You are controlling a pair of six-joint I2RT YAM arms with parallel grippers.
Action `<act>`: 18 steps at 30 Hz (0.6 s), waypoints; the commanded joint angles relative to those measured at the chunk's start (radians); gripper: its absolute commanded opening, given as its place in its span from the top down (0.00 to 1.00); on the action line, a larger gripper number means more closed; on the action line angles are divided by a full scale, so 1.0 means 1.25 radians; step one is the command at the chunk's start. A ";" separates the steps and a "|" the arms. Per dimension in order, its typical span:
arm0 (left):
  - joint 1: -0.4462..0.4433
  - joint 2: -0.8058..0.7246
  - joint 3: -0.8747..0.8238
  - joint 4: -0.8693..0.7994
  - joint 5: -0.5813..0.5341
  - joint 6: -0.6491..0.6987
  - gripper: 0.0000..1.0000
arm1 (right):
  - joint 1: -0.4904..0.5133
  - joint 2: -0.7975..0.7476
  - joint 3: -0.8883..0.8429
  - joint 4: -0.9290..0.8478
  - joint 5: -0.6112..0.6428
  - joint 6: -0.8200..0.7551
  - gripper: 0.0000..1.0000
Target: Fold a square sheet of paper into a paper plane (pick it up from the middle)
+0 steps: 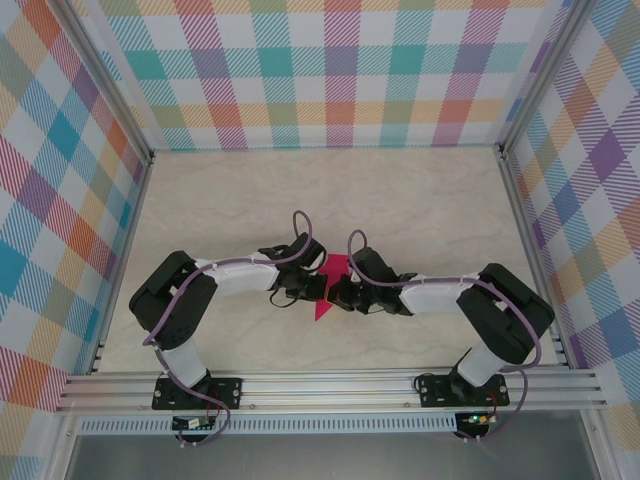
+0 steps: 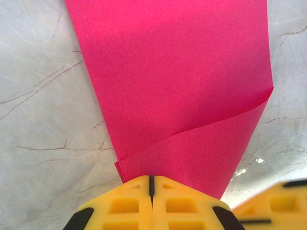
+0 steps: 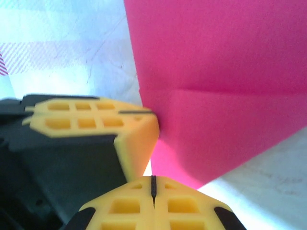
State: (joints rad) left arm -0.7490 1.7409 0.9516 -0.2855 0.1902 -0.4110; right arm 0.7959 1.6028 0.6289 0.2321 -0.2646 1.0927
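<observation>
The square sheet of paper (image 1: 325, 303) is magenta-pink and lies folded at the table's middle, between the two arms. In the left wrist view the paper (image 2: 177, 86) shows a flap folded over its near end, with a curved free edge. My left gripper (image 1: 317, 290) is shut, and its yellow tips (image 2: 151, 179) sit on the paper's near edge. My right gripper (image 1: 339, 294) is shut too, with its tips (image 3: 153, 179) at the paper's (image 3: 225, 72) lower corner. The paper faces both cameras flat, not pinched in either slit. The left fingers (image 3: 91, 117) touch the paper's side edge, close to the right tips.
The marble-patterned tabletop (image 1: 400, 200) extends behind and to both sides of the arms. Plaid walls (image 1: 330, 70) close off the back and sides. An aluminium rail (image 1: 330, 385) runs along the near edge, where both bases are bolted.
</observation>
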 commanded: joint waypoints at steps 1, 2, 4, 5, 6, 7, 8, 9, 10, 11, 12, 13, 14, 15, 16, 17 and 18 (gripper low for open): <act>0.004 0.002 -0.022 -0.042 -0.022 -0.005 1.00 | -0.002 0.044 0.008 0.036 -0.040 -0.016 1.00; 0.003 0.002 -0.023 -0.043 -0.023 -0.005 1.00 | -0.003 0.056 0.010 0.041 -0.042 -0.015 1.00; 0.003 0.005 -0.024 -0.040 -0.022 -0.006 1.00 | -0.002 0.079 0.010 0.050 -0.043 -0.011 1.00; 0.003 0.004 -0.023 -0.042 -0.022 -0.005 1.00 | -0.002 0.087 0.010 0.044 -0.039 -0.010 1.00; 0.003 0.004 -0.022 -0.043 -0.024 -0.005 1.00 | -0.002 0.092 0.009 0.038 -0.033 -0.011 1.00; 0.003 0.004 -0.023 -0.044 -0.024 -0.003 1.00 | -0.003 0.092 0.007 0.033 -0.029 -0.013 1.00; 0.003 0.004 -0.023 -0.044 -0.026 -0.003 1.00 | -0.002 0.089 0.004 0.025 -0.023 -0.013 1.00; 0.003 0.003 -0.024 -0.046 -0.027 -0.002 1.00 | -0.002 0.079 0.003 0.016 -0.019 -0.015 1.00; 0.003 0.004 -0.024 -0.047 -0.028 0.000 1.00 | -0.003 0.069 0.004 0.007 -0.017 -0.018 1.00; 0.003 0.003 -0.024 -0.047 -0.029 -0.001 1.00 | -0.004 0.054 0.009 -0.007 -0.013 -0.025 1.00; 0.003 0.003 -0.025 -0.047 -0.031 0.000 1.00 | -0.008 0.039 0.014 -0.025 -0.009 -0.033 1.00; 0.004 0.004 -0.023 -0.047 -0.031 0.000 1.00 | -0.012 0.028 0.019 -0.036 -0.008 -0.040 1.00; 0.003 0.003 -0.024 -0.048 -0.031 -0.001 1.00 | -0.021 0.017 0.022 -0.042 -0.012 -0.045 1.00; 0.004 0.002 -0.024 -0.047 -0.029 0.000 1.00 | -0.033 0.012 0.023 -0.042 -0.020 -0.050 1.00; 0.003 0.002 -0.024 -0.048 -0.029 0.000 1.00 | -0.041 0.009 0.025 -0.042 -0.023 -0.056 1.00; 0.003 0.003 -0.023 -0.047 -0.029 0.000 1.00 | -0.050 0.011 0.028 -0.048 -0.026 -0.063 1.00; 0.003 0.003 -0.022 -0.048 -0.028 0.000 1.00 | -0.058 0.015 0.032 -0.048 -0.031 -0.066 1.00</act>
State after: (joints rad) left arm -0.7490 1.7405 0.9516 -0.2859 0.1856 -0.4110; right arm 0.7513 1.6375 0.6384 0.2066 -0.2966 1.0531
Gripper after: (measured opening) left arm 0.047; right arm 0.044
